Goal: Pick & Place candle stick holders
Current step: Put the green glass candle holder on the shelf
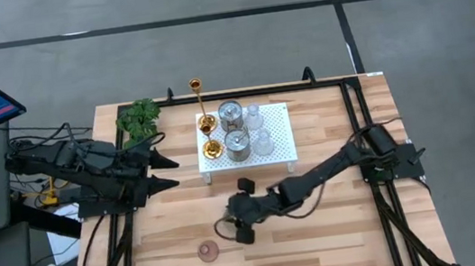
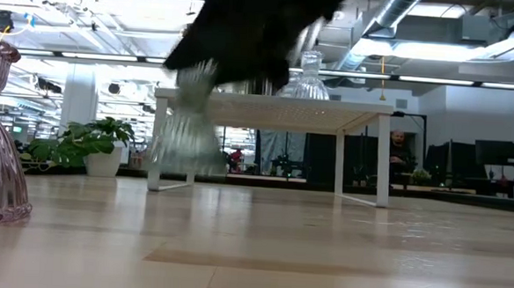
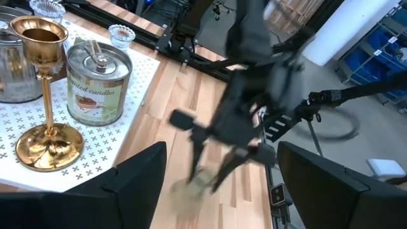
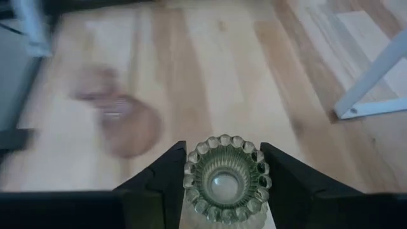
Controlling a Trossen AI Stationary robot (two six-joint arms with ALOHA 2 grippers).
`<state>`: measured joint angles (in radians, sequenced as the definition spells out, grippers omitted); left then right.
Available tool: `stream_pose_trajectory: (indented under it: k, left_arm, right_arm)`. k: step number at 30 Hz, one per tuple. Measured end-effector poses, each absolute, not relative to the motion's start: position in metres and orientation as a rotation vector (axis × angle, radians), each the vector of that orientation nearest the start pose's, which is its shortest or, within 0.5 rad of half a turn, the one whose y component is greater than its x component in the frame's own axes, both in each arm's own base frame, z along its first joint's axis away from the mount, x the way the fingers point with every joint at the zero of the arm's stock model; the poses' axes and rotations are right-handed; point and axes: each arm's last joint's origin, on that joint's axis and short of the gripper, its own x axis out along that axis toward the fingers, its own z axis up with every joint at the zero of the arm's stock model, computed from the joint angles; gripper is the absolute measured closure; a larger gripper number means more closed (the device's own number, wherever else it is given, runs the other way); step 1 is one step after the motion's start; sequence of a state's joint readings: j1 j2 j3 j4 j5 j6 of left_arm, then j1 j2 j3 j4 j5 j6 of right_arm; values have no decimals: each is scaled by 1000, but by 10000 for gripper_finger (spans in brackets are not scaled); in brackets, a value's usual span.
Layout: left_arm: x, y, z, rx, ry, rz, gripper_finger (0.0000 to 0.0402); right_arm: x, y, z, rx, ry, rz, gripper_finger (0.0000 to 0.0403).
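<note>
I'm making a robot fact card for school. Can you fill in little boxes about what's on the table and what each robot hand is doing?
Table: wooden table
White stand: holds gold holders, two silvery tins and clear glass holders
Plant: green plant at the far left corner
Pink holder: pinkish holder alone near the front edge
Right gripper: in front of the stand, fingers on both sides of the greenish glass holder
Left gripper: open, empty, waiting left of the stand

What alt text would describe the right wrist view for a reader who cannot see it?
The right gripper's two dark fingers enclose a greenish glass candle holder, seen from above. Behind it, a blurred pinkish holder stands on the wooden table.
</note>
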<state>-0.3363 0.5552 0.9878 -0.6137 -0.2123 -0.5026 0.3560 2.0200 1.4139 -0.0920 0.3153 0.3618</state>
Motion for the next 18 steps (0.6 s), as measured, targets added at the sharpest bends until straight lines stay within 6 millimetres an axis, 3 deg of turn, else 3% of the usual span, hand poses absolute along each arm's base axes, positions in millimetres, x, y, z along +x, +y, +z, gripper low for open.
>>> stream_pose_trajectory:
  k: [8,14,18]
  left_arm:
    - [85,-23,381,-415,215,-76,101]
    - [85,-23,381,-412,215,-75,101]
    - [85,-23,381,-412,215,-74,101]
  right_arm:
    - [358,167,244,96,796,-101,246]
    - [310,159,286,112,880,-157,246]
    - [270,142,317,100,885,-259,246]
